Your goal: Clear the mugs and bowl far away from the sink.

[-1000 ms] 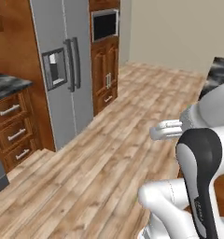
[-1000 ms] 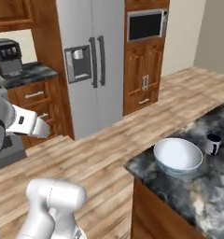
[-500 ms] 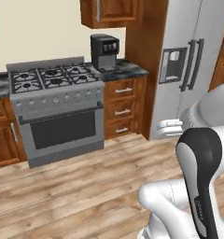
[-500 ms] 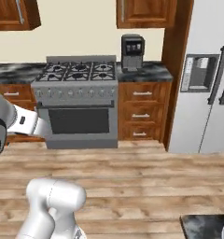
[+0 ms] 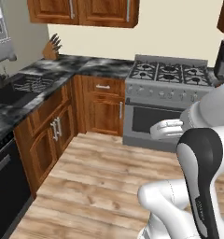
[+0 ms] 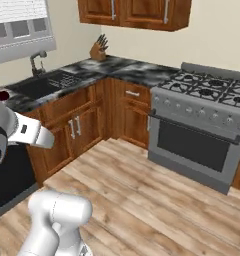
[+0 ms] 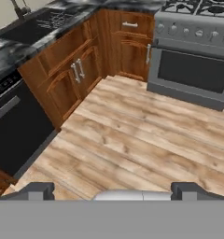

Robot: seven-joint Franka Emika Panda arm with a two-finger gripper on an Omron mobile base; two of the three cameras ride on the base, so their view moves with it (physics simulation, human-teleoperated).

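We see the sink (image 6: 39,86) in the dark counter (image 6: 127,69) left of the stove (image 6: 202,120), a red mug (image 6: 2,95) just beside the sink, and our gripper (image 7: 113,190) wide open and empty, so we should first bring the base close, square to the counter.

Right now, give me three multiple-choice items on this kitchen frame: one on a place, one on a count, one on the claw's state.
1. The knife block stands:
A. in the counter corner
B. on the stove
C. on the floor

2. Doors on the wall cabinet above the counter:
A. one
B. two
C. four

3. The claw is:
A. shut on a mug
B. shut, empty
C. open, empty

Answers: 1 A, it sits between sink and stove. 2 B, two handled doors show. 3 C, the tips stand wide apart over bare floor.
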